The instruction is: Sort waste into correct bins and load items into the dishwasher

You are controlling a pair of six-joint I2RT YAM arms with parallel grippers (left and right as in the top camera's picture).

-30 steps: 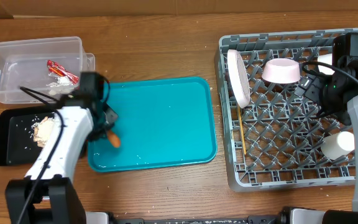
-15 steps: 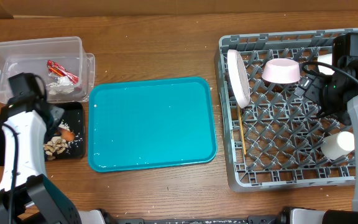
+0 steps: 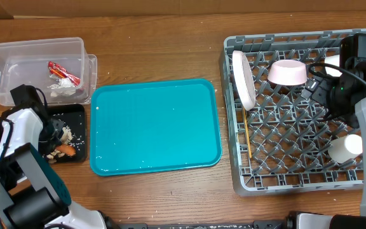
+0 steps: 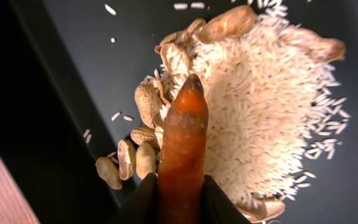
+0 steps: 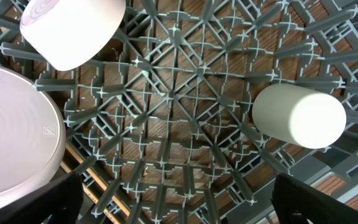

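My left gripper point(image 4: 180, 198) is shut on the small orange carrot and holds it low over the white rice point(image 4: 260, 106) and brown peanut-like bits point(image 4: 143, 140) in the black tray point(image 4: 73, 68). From overhead the gripper point(image 3: 57, 143) is over the black tray point(image 3: 78, 113), with the carrot point(image 3: 66, 151) at its tip. The clear tub point(image 3: 18, 60) holds the red wrapper point(image 3: 63, 72) and crumpled paper point(image 3: 58, 90). My right gripper point(image 5: 176, 202) is open and empty above the grey dish rack point(image 3: 297, 181). The rack holds the plate point(image 3: 243, 79), a pinkish bowl point(image 3: 288, 72), the cup point(image 3: 346, 147) and chopsticks point(image 3: 247, 137).
The teal serving tray point(image 3: 154, 127) lies between the bins and the rack, with only a few specks on it. The right wrist view shows the bowl point(image 5: 73, 28), plate point(image 5: 11, 134), cup point(image 5: 298, 116) and chopsticks point(image 5: 98, 175) on the rack lattice.
My left gripper carried the orange carrot from the teal tray's left edge over to the black tray, then drew toward the tray's near end. The right arm has not moved.
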